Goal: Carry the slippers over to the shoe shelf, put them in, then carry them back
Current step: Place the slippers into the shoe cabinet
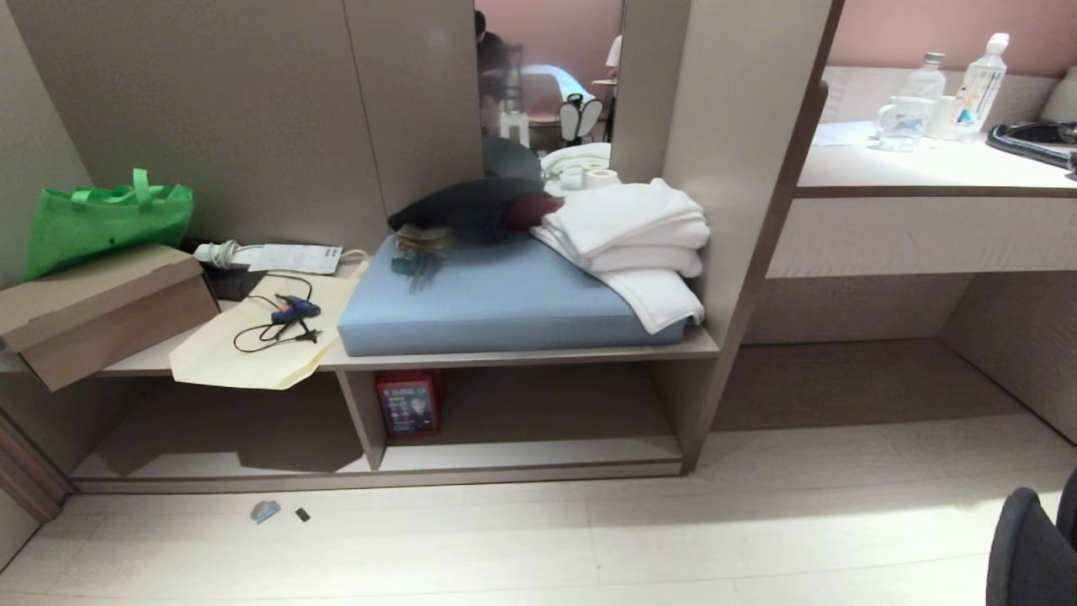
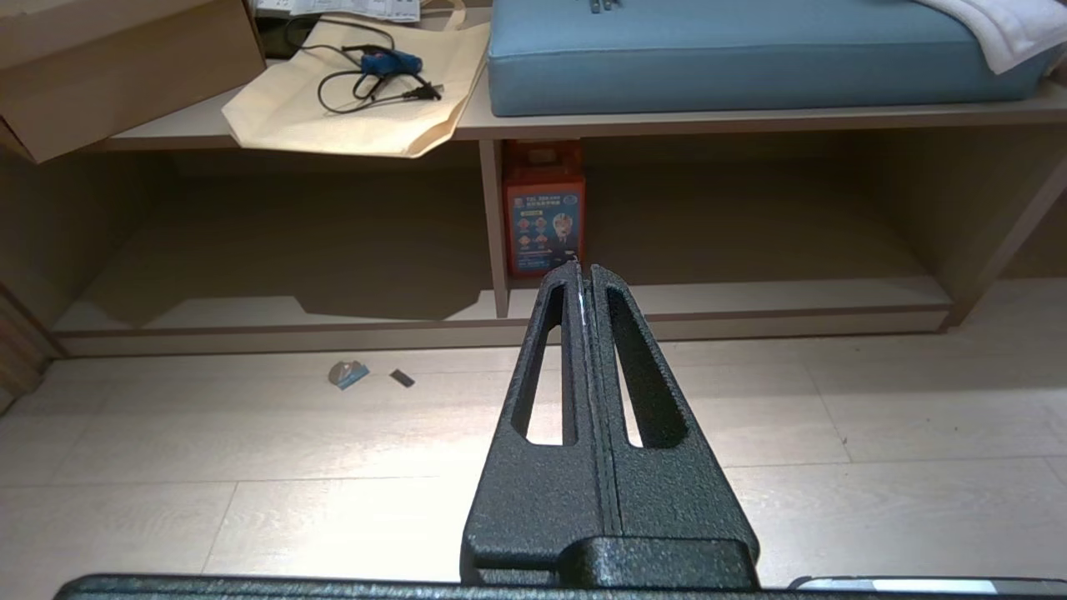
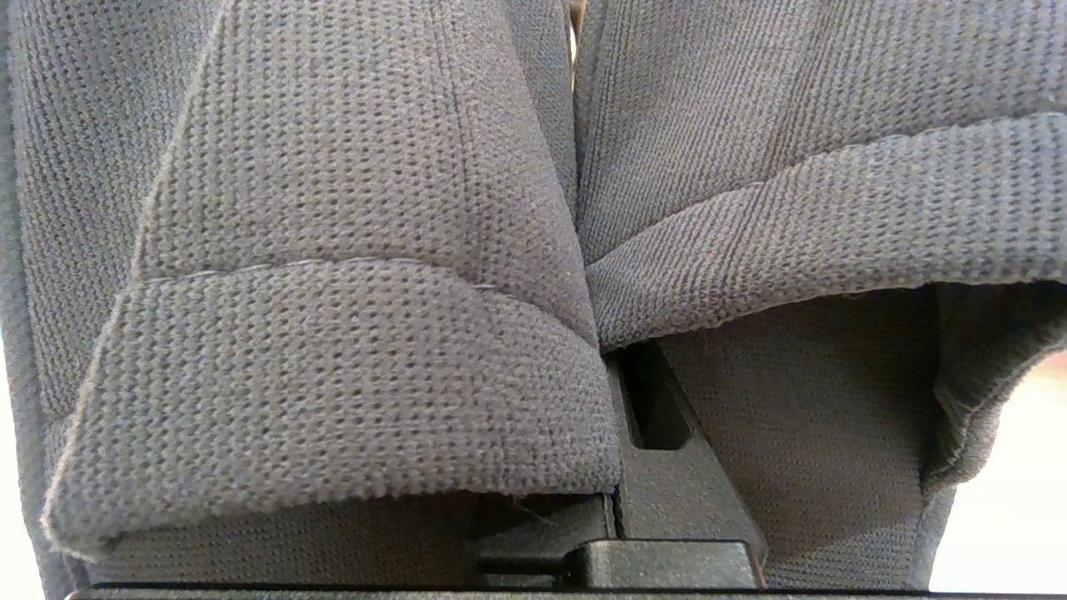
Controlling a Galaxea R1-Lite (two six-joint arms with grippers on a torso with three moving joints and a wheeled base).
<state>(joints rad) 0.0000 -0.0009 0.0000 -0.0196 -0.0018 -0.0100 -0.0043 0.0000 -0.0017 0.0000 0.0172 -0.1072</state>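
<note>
The dark grey knitted slippers [image 3: 333,250] fill the right wrist view, pressed side by side with their open heel rims facing the camera. My right gripper [image 3: 588,279] is shut on them, its fingertips buried between the two. In the head view they show as a dark grey shape [image 1: 1031,547] at the lower right corner. The shoe shelf [image 1: 522,454] is the low open cubby ahead, with a pale bottom board [image 2: 750,296] and an upright divider [image 2: 493,225]. My left gripper [image 2: 583,268] hangs shut and empty above the floor, pointing at the divider.
A red box [image 1: 408,404] stands in the cubby beside the divider. The bench above holds a blue cushion [image 1: 505,303], white towels [image 1: 631,227], a cream bag with a blue glue gun [image 1: 294,309], a cardboard box [image 1: 101,307]. Two small scraps [image 1: 265,510] lie on the floor.
</note>
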